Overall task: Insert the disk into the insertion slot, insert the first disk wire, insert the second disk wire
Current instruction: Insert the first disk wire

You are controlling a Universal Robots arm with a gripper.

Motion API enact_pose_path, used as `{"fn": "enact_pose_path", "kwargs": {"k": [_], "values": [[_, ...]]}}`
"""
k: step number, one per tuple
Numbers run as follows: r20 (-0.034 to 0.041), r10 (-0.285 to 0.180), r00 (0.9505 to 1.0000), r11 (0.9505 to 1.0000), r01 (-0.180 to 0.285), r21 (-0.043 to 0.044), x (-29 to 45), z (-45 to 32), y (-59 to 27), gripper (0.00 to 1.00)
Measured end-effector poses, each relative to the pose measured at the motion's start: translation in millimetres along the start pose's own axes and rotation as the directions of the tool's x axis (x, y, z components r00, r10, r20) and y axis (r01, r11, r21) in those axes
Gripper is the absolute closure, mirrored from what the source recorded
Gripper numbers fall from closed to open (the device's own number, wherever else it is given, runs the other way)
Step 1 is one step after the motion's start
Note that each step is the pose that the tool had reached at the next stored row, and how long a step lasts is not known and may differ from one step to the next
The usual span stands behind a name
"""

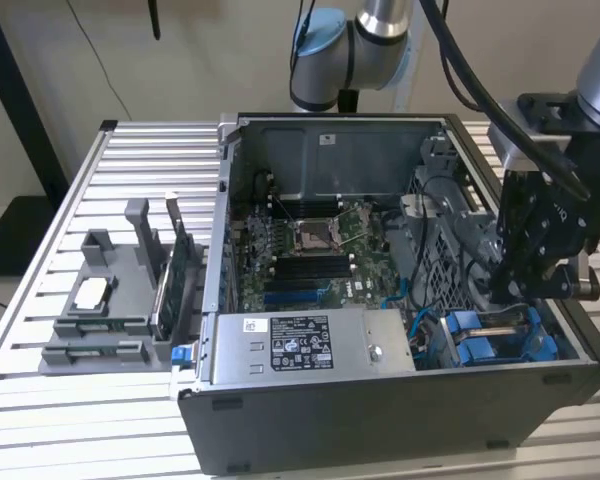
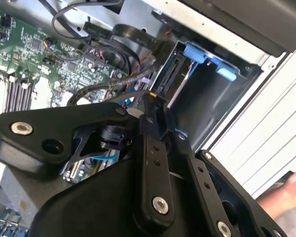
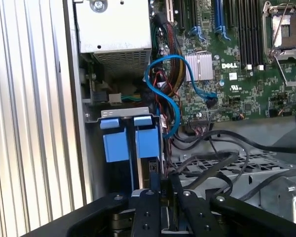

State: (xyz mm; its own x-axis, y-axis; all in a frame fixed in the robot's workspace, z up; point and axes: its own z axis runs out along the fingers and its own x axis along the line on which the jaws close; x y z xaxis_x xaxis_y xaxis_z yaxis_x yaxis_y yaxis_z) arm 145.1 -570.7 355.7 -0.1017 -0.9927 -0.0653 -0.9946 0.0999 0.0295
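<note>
Exterior view's left to right: power-supply box (image 1: 300,345), then the disk (image 1: 480,338) down in its slot (image 2: 207,98), tool (image 1: 508,290) hanging right over it (can't tell open or closed). Loose blue cable (image 3: 176,116) beside the slot could snag the tool

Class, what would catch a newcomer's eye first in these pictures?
The open dark grey metal computer case lies on the slatted aluminium table, green motherboard exposed. Two bright blue plastic carrier frames sit in its corner bay at the exterior view's right, with the black robot hand just above them.
</note>
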Motion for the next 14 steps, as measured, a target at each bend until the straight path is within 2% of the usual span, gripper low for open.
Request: {"fn": "enact_pose_path", "kwargs": {"k": [7,14], "values": [[-0.0001,0.0,1.0,1.0,0.0,-0.0008,3.0,3.9,-15.0,0.81],[-0.0004,-0.009,1.0,1.0,0.009,-0.0016,3.5,8.3,-17.0,0.81]]}}
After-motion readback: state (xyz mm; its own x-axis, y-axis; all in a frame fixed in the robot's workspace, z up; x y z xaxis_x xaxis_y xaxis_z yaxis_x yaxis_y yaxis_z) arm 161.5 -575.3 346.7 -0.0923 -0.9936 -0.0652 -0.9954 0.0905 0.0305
